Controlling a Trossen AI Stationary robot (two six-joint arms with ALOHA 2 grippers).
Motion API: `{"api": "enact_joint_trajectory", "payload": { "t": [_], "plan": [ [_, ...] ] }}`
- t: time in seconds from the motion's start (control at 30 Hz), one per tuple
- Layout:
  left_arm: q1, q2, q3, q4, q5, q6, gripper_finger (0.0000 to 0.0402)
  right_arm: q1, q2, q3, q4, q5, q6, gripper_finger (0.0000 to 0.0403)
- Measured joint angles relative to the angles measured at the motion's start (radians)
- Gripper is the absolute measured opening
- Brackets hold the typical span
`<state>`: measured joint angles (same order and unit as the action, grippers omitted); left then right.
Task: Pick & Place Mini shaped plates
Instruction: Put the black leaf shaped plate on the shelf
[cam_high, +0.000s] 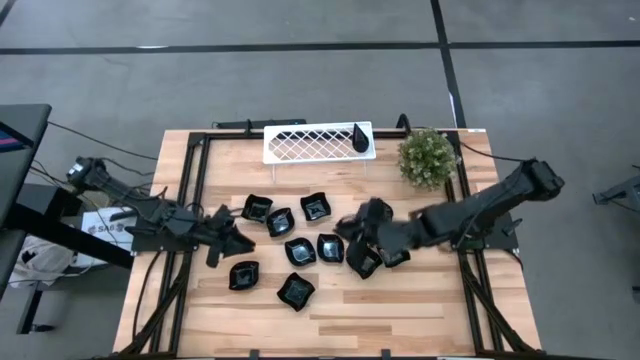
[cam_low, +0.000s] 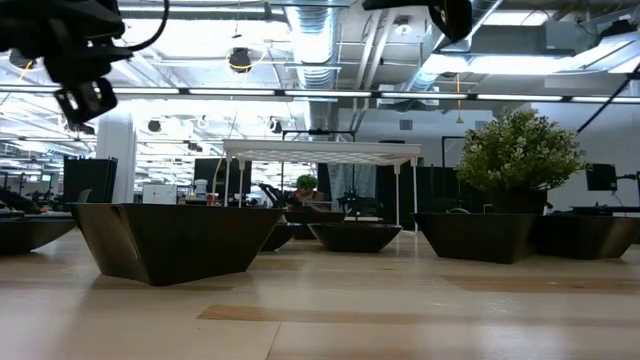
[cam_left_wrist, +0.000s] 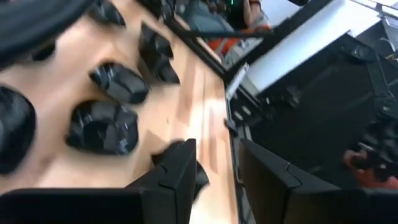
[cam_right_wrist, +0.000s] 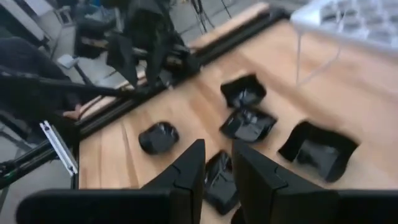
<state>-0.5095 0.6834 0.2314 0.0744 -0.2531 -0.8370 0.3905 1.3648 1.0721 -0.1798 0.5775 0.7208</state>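
Observation:
Several glossy black mini plates (cam_high: 300, 251) rest on their bases in a loose cluster at mid-table; in the low view the nearest plate (cam_low: 170, 240) stands left of centre. One teardrop plate (cam_high: 360, 137) lies on the white lattice tray (cam_high: 300, 145). My left gripper (cam_high: 238, 240) (cam_left_wrist: 217, 146) hovers at the cluster's left edge, open by a narrow gap with bare wood showing between its fingers. My right gripper (cam_high: 350, 228) (cam_right_wrist: 219, 144) hovers over the cluster's right side, open by a narrow gap, with a plate (cam_right_wrist: 217, 177) lying on the table beyond its fingers. Both hang well above the tabletop.
The lattice tray (cam_low: 320, 150) stands on thin legs at the table's far edge, with a green bushy plant (cam_high: 428, 157) to its right. Black rails (cam_high: 190, 190) run along the left and right sides. Bare wood lies along the near edge (cam_high: 330, 330).

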Motion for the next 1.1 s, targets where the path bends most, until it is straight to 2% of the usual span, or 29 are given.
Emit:
{"api": "enact_joint_trajectory", "payload": {
  "t": [0.3, 0.4, 0.67, 0.97, 1.1],
  "plan": [
    [-0.196, 0.161, 0.0, 0.001, -0.002, -0.147, 0.0121, 0.1, 0.171, 0.0, 0.027, 0.003, 0.24, 0.0074],
    [-0.284, 0.239, 0.0, 0.002, 0.039, -0.203, 0.0121, 0.112, 0.218, 0.0, 0.061, 0.004, 0.274, 0.0074],
    [-0.495, 0.374, 0.0, 0.001, 0.04, -0.402, 0.0121, 0.114, 0.312, 0.032, 0.118, -0.006, 0.299, 0.0074],
    [-0.581, 0.413, 0.0, 0.008, -0.002, -0.602, 0.0121, 0.114, 0.349, 0.075, 0.12, -0.043, 0.302, 0.0074],
    [-0.582, 0.412, 0.001, 0.05, -0.006, -0.604, 0.0121, 0.122, 0.35, 0.087, 0.119, -0.06, 0.302, 0.0074]
  ]
}}
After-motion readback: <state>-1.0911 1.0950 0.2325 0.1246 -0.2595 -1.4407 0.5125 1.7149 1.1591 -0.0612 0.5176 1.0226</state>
